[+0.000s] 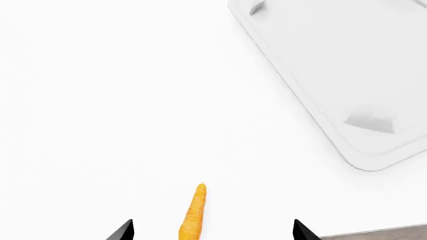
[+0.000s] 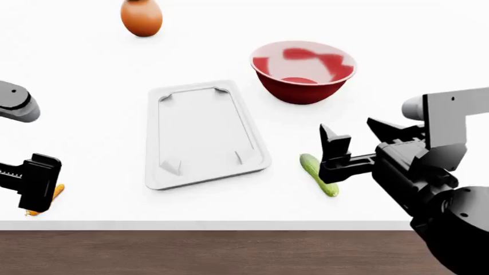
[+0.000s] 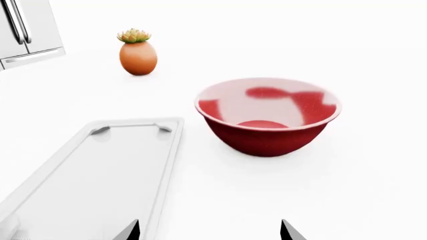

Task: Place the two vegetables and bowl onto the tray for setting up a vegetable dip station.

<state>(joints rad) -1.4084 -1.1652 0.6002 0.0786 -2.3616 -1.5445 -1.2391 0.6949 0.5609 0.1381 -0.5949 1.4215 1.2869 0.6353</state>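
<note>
The white tray (image 2: 200,134) lies empty in the middle of the table, with the deep red bowl (image 2: 303,71) standing beyond its right side. The green cucumber (image 2: 319,174) lies right of the tray near the front edge, partly behind my right gripper (image 2: 334,154), which is open above it. At the front left lies the orange carrot (image 2: 55,191), half hidden by my left gripper (image 2: 32,183). In the left wrist view the carrot (image 1: 193,215) lies between the wide-open fingers of my left gripper (image 1: 212,231), untouched, and the tray (image 1: 347,80) shows too. The right wrist view has the bowl (image 3: 268,120) and tray (image 3: 93,175) ahead of my open right gripper (image 3: 208,231).
An orange-brown egg-shaped pot (image 2: 141,17) with a green plant top (image 3: 134,36) stands at the far left of the table. The table's front edge (image 2: 229,226) runs just in front of the carrot and cucumber. A cabinet (image 3: 27,30) shows far off.
</note>
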